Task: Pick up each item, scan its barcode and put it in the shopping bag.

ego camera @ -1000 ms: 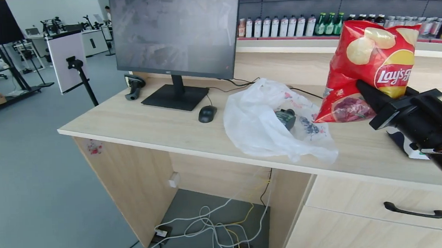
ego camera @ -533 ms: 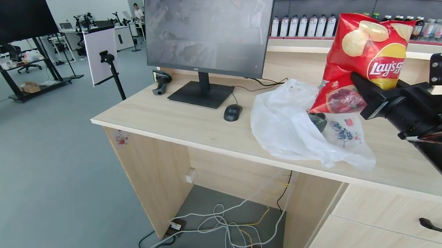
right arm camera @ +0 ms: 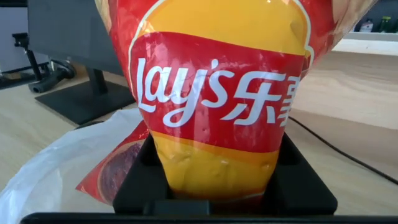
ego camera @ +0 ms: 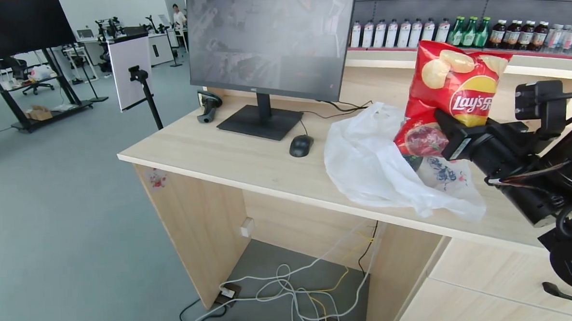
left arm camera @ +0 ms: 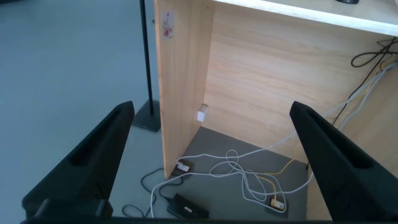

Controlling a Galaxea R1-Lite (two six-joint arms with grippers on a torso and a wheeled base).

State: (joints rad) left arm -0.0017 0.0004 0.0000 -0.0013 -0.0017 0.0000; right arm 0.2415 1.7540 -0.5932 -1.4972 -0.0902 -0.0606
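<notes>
My right gripper (ego camera: 451, 126) is shut on a red bag of potato chips (ego camera: 450, 98), held upright just over the right side of the white plastic shopping bag (ego camera: 373, 164). That shopping bag lies crumpled on the wooden counter (ego camera: 247, 164) with a dark item partly visible inside. In the right wrist view the chip bag (right arm camera: 217, 106) sits between the black fingers (right arm camera: 140, 183), with the shopping bag (right arm camera: 56, 171) below it. A black handheld barcode scanner (ego camera: 209, 106) rests beside the monitor. My left gripper (left arm camera: 211, 168) hangs open, low beside the counter, above floor cables.
A monitor (ego camera: 271, 40) on its stand and a black mouse (ego camera: 301, 145) sit on the counter left of the shopping bag. Shelves of bottles (ego camera: 454, 30) line the back wall. A tripod (ego camera: 145, 94) stands off the counter's left end. Cables (ego camera: 282, 291) lie underneath.
The head camera swung left between the oldest frame and the middle one. Since then my right gripper has carried the chips down and left, closer to the shopping bag.
</notes>
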